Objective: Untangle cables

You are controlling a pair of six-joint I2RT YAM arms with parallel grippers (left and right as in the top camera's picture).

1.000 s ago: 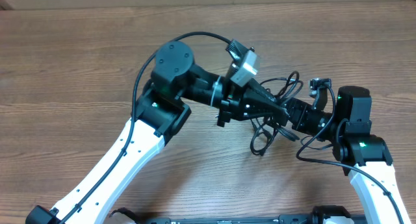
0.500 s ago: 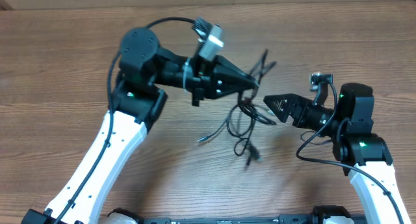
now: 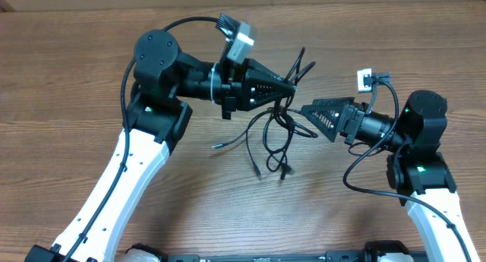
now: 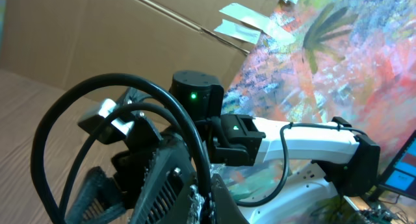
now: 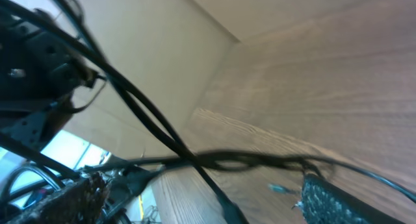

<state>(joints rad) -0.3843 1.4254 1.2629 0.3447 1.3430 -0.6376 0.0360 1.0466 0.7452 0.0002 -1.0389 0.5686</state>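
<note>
The cables (image 3: 275, 137) are a tangle of thin black cords hanging over the wooden table, with loose plug ends near the surface. My left gripper (image 3: 292, 87) is shut on the top of the tangle and holds it up. In the left wrist view (image 4: 208, 201) a cord loop (image 4: 97, 97) rises from between its fingers. My right gripper (image 3: 306, 110) points left, just right of the tangle. In the right wrist view (image 5: 201, 198) its fingers are wide apart, and cords (image 5: 162, 130) cross in front of them, apart from both fingers.
The wooden table (image 3: 76, 64) spreads round both arms. My right arm (image 4: 312, 136) shows in the left wrist view, with a colourful panel behind it. Thick black robot wires loop over my left wrist (image 3: 190, 26) and below my right wrist (image 3: 364, 167).
My left gripper pulled the tangle left. My right gripper came away from the tangle, then moved up and left toward it.
</note>
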